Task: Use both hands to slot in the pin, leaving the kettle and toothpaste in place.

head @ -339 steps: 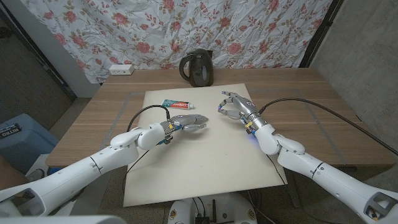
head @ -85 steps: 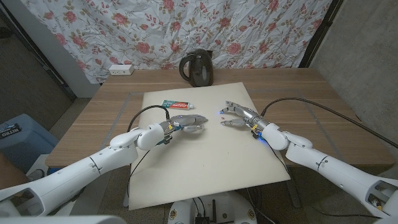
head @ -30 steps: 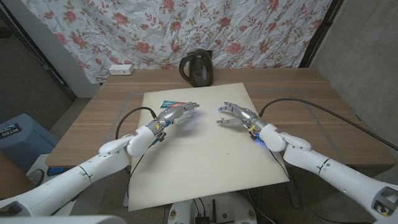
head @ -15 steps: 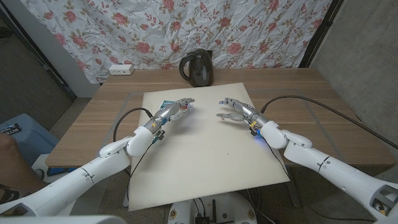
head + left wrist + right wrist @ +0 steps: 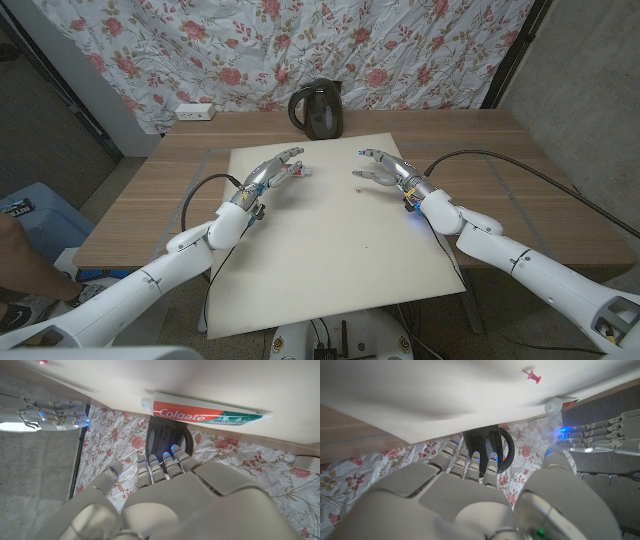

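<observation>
1. Wooden table carrying a white mat; floral curtain behind.
2. Left hand hovering over the mat's far left part, fingers stretched out and slightly apart, nothing held.
3. Toothpaste lying flat on the mat at its far left edge, directly beneath the left hand; in the head view mostly covered by the fingers, only the cap end poking out past the fingertips. Contact between hand and tube: cannot tell.
4. Right hand over the mat's far right part, fingers spread and lightly curved, thumb apart from the rest, nothing pinched.
5. Both hands facing each other across the mat, well apart, a bare strip of mat between them.
6. Pin, red-headed, lying on the mat just to the near side of the right hand's thumb, touched by neither hand. Too small in the head view to place exactly.
7. Kettle, black, upright on the bare wood just beyond the mat's far edge, roughly between the two hands in line of sight.
8. White power strip at the table's far left corner, well apart from the kettle.
</observation>
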Controlling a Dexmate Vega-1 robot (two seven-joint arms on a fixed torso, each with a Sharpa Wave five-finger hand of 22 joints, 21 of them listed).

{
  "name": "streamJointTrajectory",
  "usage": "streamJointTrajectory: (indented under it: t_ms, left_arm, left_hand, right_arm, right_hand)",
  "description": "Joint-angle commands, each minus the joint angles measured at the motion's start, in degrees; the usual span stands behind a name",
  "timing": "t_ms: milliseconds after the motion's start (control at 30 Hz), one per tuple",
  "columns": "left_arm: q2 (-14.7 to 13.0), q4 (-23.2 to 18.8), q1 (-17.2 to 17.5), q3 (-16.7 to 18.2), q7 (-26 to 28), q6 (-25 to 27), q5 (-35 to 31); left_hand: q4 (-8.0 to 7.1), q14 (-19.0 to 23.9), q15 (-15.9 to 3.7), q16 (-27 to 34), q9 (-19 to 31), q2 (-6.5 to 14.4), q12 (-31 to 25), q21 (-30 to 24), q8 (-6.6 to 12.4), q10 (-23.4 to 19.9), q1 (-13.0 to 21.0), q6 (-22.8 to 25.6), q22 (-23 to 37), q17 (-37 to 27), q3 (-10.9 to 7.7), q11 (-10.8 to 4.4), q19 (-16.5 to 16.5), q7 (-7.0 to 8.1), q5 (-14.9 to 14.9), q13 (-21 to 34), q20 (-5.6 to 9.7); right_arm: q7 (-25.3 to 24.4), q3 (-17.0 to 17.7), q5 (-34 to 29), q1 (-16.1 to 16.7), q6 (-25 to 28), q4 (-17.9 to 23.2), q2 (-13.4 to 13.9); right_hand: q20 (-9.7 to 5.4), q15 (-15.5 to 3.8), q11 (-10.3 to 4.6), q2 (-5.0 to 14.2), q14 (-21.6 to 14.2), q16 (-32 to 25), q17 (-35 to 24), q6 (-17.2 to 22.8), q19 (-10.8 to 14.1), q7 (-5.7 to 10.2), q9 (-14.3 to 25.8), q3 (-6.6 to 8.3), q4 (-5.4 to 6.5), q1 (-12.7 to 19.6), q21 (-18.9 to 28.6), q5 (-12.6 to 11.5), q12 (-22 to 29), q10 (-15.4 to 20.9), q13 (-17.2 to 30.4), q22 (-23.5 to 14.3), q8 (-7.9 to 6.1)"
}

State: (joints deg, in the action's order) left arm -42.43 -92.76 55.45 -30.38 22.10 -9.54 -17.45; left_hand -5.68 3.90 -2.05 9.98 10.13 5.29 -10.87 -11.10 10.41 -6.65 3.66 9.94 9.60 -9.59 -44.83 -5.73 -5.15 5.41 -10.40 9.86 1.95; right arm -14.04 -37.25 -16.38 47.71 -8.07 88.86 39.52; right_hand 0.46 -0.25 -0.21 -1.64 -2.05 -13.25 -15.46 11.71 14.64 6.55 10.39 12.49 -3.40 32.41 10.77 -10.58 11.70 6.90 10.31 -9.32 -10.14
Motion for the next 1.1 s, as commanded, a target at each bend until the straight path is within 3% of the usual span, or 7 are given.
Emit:
streamJointTrajectory:
  t_ms: [33,400,567,767,967,1100]
  left_arm:
    - [2.2,3.4,-1.1,0.2,3.0,-1.5,2.2]
    - [5.4,7.7,-2.3,0.9,3.5,-4.7,8.2]
    - [6.2,7.6,-1.9,1.7,3.9,-4.0,10.4]
    - [7.6,9.1,-2.1,2.2,3.8,-5.0,13.3]
    - [7.7,9.8,-3.2,1.5,2.8,-4.2,13.5]
    - [9.9,11.9,-3.3,2.0,3.5,-6.0,16.3]
  left_hand:
    - [-0.06,0.5,-3.68,0.2,0.0,4.6,-0.1,-0.2,0.22,-0.6,-0.5,0.7,0.1,0.1,-0.49,-0.06,-0.5,0.05,-0.1,0.1,5.03]
    - [0.11,-0.6,-3.10,-0.2,0.0,4.6,0.6,0.1,-0.47,1.5,-0.7,-1.4,0.1,-0.1,-0.36,0.61,-0.1,-0.55,0.0,0.1,4.96]
    - [0.30,-0.9,-3.02,-0.1,0.0,4.6,0.7,0.1,-0.64,2.2,-0.6,-2.3,0.1,-0.1,-0.14,0.93,0.0,-0.72,0.0,0.1,4.91]
    - [0.48,-1.0,-2.87,-0.1,-0.1,4.5,0.5,0.2,-0.56,2.3,-0.7,-2.7,0.2,0.0,-0.05,1.47,0.0,-2.14,0.0,0.1,4.98]
    - [0.30,-1.3,-2.68,-0.1,-0.1,4.4,0.5,0.1,-0.60,2.4,-0.9,-3.1,0.2,-0.1,0.04,1.56,0.0,-2.34,0.0,0.1,4.92]
    - [-0.13,-1.5,-2.39,0.0,-0.1,4.2,0.6,0.1,-0.71,3.0,-1.3,-3.9,0.2,-0.3,0.34,1.75,0.0,-2.50,0.1,0.1,4.95]
  right_arm:
    - [-2.3,2.6,4.2,1.9,-0.1,0.3,-0.8]
    - [-2.9,4.8,8.2,3.4,1.5,2.0,-1.0]
    - [-3.4,5.7,10.0,4.2,2.7,3.0,-1.2]
    - [-4.0,7.4,13.8,5.2,2.8,2.9,-2.0]
    - [-3.7,8.8,17.8,5.7,3.0,2.8,-2.6]
    - [-4.9,9.5,19.9,6.3,1.8,1.8,-3.9]
  right_hand:
    - [-0.51,0.24,-0.09,0.03,-1.2,-0.4,0.3,-1.0,0.0,-0.66,0.1,-0.36,0.23,-1.1,-0.1,0.2,0.1,0.8,0.0,-0.2,0.19]
    - [-0.72,1.78,0.80,1.21,-1.9,-0.3,0.9,-2.7,-0.2,-2.13,0.1,-0.79,1.27,-3.7,-0.2,0.4,-0.2,1.6,0.0,-0.2,0.02]
    - [-0.81,1.12,0.21,1.97,-2.6,-0.4,1.1,-3.3,0.1,-2.85,0.1,-0.98,1.90,-5.1,-0.1,0.5,-0.2,2.1,0.0,-0.1,-0.01]
    - [-1.06,1.03,-0.12,2.58,-3.4,-0.4,1.5,-5.6,0.2,-4.98,0.0,-1.38,2.52,-6.9,-0.1,0.5,-0.4,2.5,-0.1,-0.1,0.31]
    - [-1.31,1.44,0.31,3.29,-3.6,-0.3,1.7,-6.7,0.3,-6.64,-0.1,-1.66,3.19,-8.6,-0.1,0.5,-0.5,3.0,-0.1,-0.1,0.20]
    - [-1.47,1.51,0.52,3.79,-4.0,-0.4,1.8,-6.5,0.5,-6.83,-0.1,-1.55,3.35,-8.9,-0.1,0.5,-0.4,3.3,-0.1,-0.1,0.00]
